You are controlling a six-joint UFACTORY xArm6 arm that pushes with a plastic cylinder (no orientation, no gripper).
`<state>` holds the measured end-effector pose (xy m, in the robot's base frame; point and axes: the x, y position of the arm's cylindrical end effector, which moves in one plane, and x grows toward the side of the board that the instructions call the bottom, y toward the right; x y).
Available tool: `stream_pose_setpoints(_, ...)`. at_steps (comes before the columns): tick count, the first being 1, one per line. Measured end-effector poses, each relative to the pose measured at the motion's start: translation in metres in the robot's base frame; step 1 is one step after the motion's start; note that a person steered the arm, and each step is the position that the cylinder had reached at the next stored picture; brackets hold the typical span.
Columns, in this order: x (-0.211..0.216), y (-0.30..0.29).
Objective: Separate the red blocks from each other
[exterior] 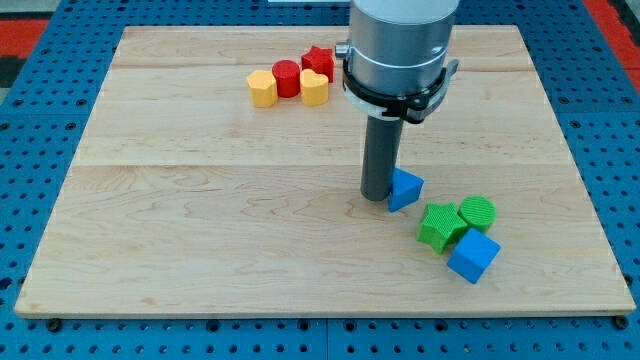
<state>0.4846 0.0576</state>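
A red cylinder (287, 78) and a red star-shaped block (319, 62) sit close together near the view's top, the star up and to the right of the cylinder. A yellow hexagonal block (262, 88) touches the cylinder's left side and a yellow heart-shaped block (314, 88) touches its right side, just below the star. My tip (377, 194) rests on the board far below and to the right of the red blocks, touching the left side of a blue triangular block (405, 188).
A green star-shaped block (439, 225), a green cylinder (478, 212) and a blue cube (473, 256) cluster at the view's lower right. The wooden board (200, 230) lies on a blue pegboard; the arm's grey body hangs over the top centre.
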Motion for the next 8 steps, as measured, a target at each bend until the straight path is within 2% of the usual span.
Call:
stream_pose_setpoints(1,-0.047,-0.014)
stream_pose_setpoints(2,-0.055,-0.08)
stream_pose_setpoints(3,-0.057,-0.172)
stream_pose_setpoints(4,-0.104,-0.188)
stream_pose_setpoints(7,-0.186,-0.172)
stream_pose_setpoints(8,-0.216,-0.102)
